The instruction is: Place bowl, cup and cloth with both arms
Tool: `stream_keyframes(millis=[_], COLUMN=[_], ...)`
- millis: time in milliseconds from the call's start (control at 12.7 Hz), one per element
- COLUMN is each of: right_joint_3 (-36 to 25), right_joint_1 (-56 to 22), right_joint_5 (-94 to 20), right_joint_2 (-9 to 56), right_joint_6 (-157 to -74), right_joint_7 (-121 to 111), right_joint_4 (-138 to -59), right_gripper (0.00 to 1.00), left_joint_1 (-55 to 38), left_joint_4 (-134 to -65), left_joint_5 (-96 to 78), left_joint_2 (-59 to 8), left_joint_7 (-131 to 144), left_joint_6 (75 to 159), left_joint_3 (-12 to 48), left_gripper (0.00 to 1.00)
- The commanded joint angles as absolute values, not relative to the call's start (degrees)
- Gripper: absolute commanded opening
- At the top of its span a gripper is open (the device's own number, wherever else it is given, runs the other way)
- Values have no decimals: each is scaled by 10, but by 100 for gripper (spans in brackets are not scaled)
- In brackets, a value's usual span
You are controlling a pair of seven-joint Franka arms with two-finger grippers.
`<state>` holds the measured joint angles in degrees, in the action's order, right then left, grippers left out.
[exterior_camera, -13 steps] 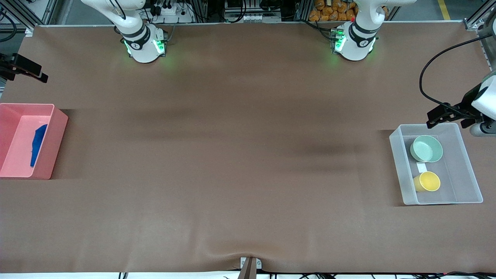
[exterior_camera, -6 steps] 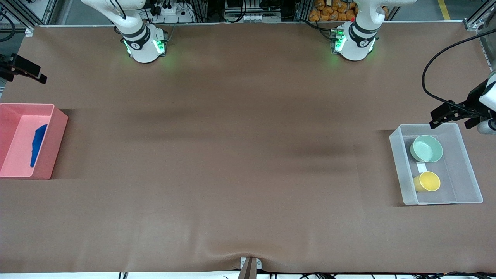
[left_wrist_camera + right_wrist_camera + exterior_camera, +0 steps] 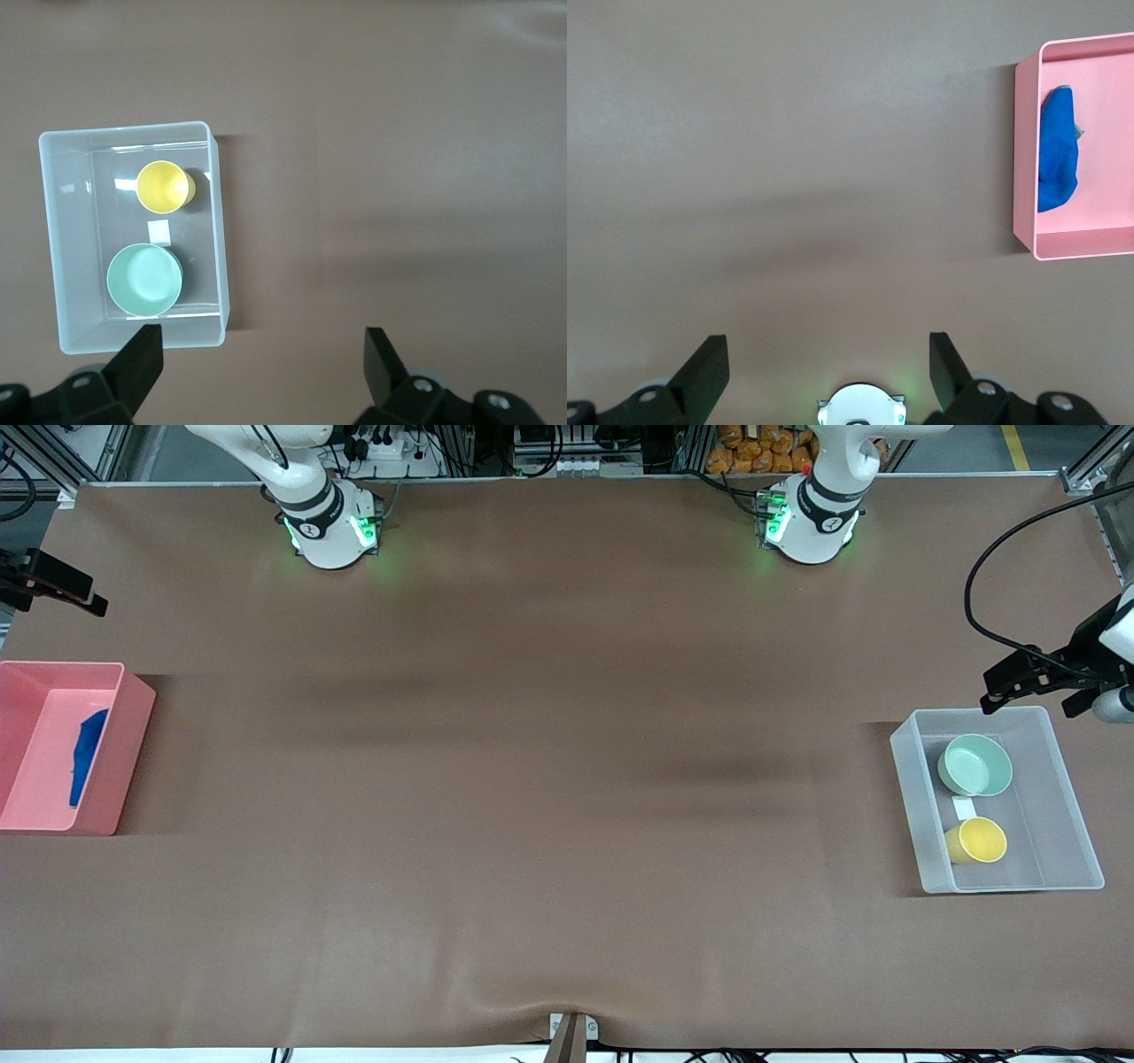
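Front: bowl point(image 3: 974, 765) and cup point(image 3: 977, 841) in clear bin point(image 3: 1063, 797), cloth point(image 3: 87, 755) in pink bin point(image 3: 133, 735) | Left wrist: left gripper point(image 3: 263, 352) spread wide, empty, above bin's edge | Right wrist: right gripper point(image 3: 828, 359) wide apart, empty, over bare table point(image 3: 788, 177)

No readable text anywhere; the small white label point(image 3: 964, 808) in the clear bin point(image 3: 1072, 815) reads blank.

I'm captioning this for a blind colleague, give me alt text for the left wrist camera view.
Seen from above, a clear plastic bin on a brown table holds a yellow cup and a mint-green bowl side by side, a small white tag between them. The left gripper hangs open above the table beside the bin, holding nothing.
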<state>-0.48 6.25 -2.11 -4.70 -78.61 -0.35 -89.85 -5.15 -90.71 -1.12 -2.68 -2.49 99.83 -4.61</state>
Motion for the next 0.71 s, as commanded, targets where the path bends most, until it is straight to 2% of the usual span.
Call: stream_keyframes(millis=[0, 628], right_joint_3=[-8, -8], right_joint_1=[62, 61], right_joint_5=[-20, -20], right_joint_2=[-52, -50], right_joint_6=[-788, -788], right_joint_7=[-8, -8], right_joint_4=[-907, -908], right_gripper=[100, 100], left_joint_1=[-45, -42], left_joint_4=[-891, -891], left_joint_5=[-18, -13], left_joint_2=[-29, -30], left_joint_7=[-35, -33], left_joint_6=[983, 983], left_joint_3=[-40, -40], left_gripper=[100, 100])
